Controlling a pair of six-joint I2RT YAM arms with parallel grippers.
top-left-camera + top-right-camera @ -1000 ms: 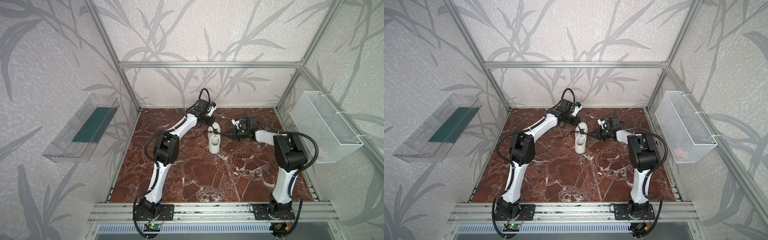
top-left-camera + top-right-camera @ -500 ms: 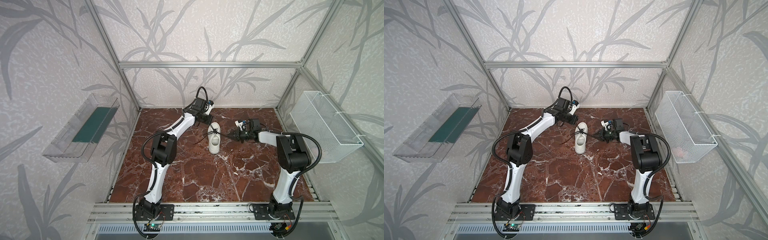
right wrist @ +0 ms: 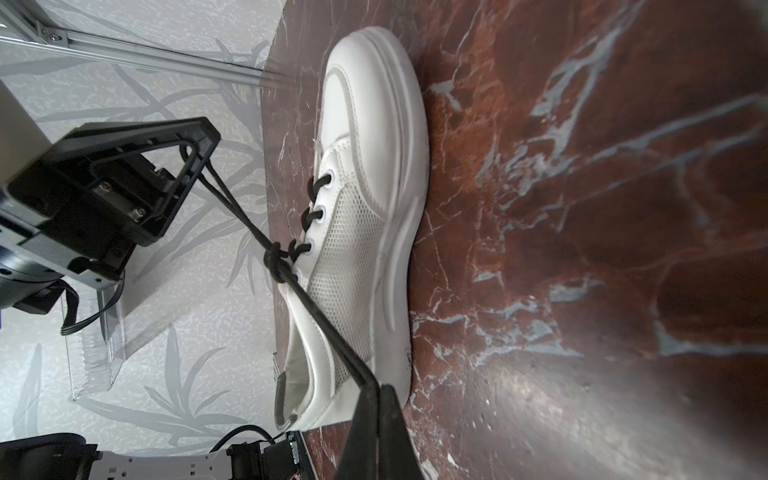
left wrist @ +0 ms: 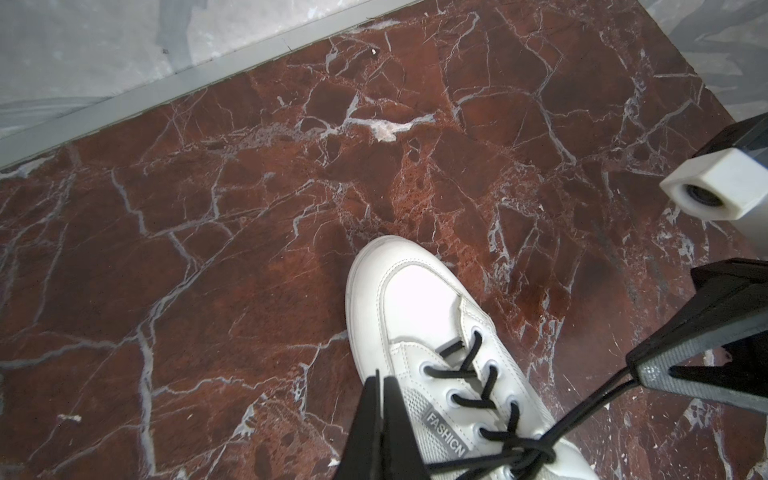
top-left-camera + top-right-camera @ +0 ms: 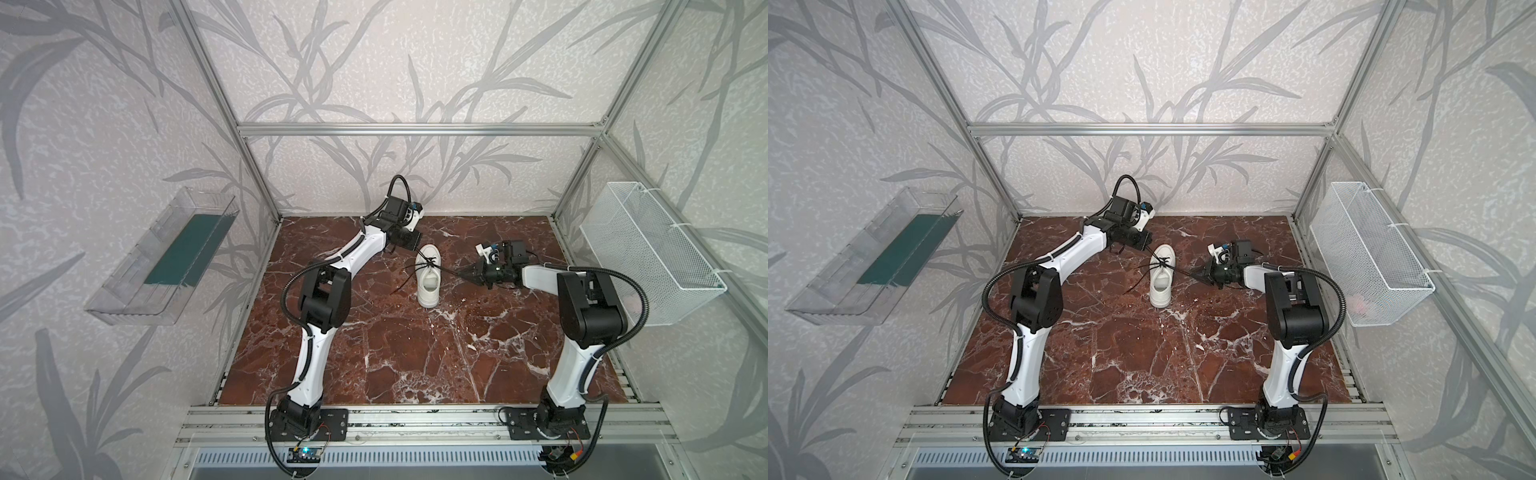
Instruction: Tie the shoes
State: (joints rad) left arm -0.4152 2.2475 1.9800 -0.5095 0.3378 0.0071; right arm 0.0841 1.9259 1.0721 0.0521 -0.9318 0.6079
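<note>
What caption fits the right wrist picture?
Two robot hands pull black laces tight into a knot on a white sneaker.

A lab test cell: aluminium frame (image 5: 415, 129), leaf-patterned panels (image 5: 374, 62), marble-look floor (image 5: 415, 353).

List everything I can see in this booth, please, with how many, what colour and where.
sneaker: one, white, middle of the floor toward the back
laces: thin, black, knotted over the sneaker, pulled out to both sides
marble floor: one, red-brown with white veins
clear tray: one, transparent with a green base, left wall
wire basket: one, white, right wall
left gripper: one, black, shut on a lace loop
right gripper: one, black, shut on a lace loop
</note>
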